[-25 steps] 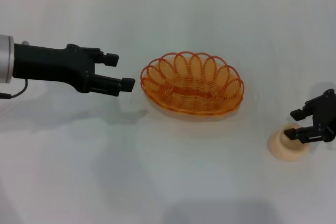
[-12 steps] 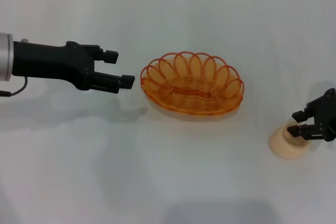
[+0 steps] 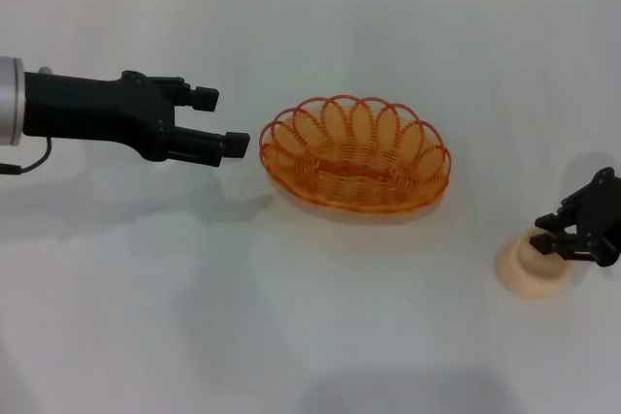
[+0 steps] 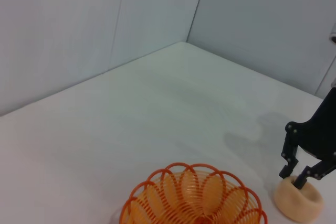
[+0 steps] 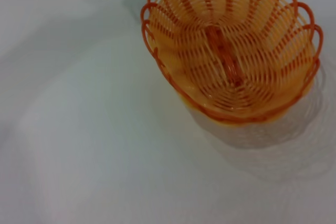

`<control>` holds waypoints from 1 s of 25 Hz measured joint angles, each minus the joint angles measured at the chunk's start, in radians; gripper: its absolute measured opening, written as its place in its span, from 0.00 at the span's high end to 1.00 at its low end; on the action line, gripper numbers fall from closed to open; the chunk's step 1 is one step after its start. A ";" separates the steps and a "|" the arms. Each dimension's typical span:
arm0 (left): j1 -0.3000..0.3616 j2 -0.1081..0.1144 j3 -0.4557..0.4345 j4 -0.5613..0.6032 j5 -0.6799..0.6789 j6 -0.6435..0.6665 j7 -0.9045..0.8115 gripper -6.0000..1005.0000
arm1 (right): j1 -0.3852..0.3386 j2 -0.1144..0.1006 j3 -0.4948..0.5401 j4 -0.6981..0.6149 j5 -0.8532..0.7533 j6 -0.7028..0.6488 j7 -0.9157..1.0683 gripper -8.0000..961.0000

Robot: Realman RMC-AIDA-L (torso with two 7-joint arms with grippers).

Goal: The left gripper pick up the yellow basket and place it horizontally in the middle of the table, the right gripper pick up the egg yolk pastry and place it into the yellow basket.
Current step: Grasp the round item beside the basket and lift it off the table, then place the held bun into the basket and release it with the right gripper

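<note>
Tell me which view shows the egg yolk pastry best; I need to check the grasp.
The left wrist view: the egg yolk pastry shows whole, with the right end effector over it. The head view has it small, near the edge. The right wrist view misses it.

The left gripper (image 3: 219,120) is matte black, two long blocky fingers on a thick black forearm that ends in a silver-white cuff, with a thin black cable looping beneath. The right gripper (image 3: 555,233) is compact, black, with short angular linkage fingers.
</note>
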 joint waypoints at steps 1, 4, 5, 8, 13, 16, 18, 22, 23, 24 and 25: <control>0.000 0.000 0.000 0.000 0.000 0.000 0.000 0.11 | 0.002 0.000 0.000 0.001 0.000 0.000 0.000 0.71; 0.000 0.000 0.000 0.002 -0.001 0.000 0.000 0.11 | 0.007 0.000 -0.003 0.004 -0.013 -0.001 0.003 0.73; 0.000 0.000 0.000 0.002 -0.001 0.000 0.000 0.11 | 0.008 0.000 -0.003 0.002 -0.019 -0.002 0.005 0.75; 0.000 0.000 0.000 0.002 -0.001 -0.001 0.000 0.11 | 0.017 0.000 -0.004 0.002 -0.028 -0.011 0.014 0.80; 0.003 0.000 0.000 0.003 -0.002 -0.002 0.000 0.11 | 0.021 0.000 -0.004 -0.013 -0.025 -0.033 0.016 0.92; 0.012 0.002 0.000 -0.001 -0.001 -0.001 0.001 0.11 | 0.008 0.002 -0.003 -0.068 0.021 -0.050 0.021 0.95; 0.017 0.002 0.000 -0.002 -0.002 0.002 0.003 0.11 | -0.002 0.003 -0.003 -0.105 0.052 -0.053 0.029 0.96; 0.040 0.004 -0.002 -0.003 -0.002 0.005 0.016 0.11 | -0.012 0.003 -0.016 -0.189 0.117 -0.052 0.059 0.97; 0.048 0.005 -0.004 -0.003 -0.002 0.003 0.019 0.11 | -0.008 0.004 -0.024 -0.204 0.124 -0.044 0.070 0.97; 0.054 0.005 -0.005 -0.003 -0.005 0.004 0.023 0.11 | -0.003 0.004 -0.032 -0.214 0.127 -0.035 0.081 0.97; 0.059 0.006 -0.006 -0.003 -0.008 0.006 0.026 0.11 | 0.003 0.004 -0.040 -0.222 0.128 -0.027 0.090 0.97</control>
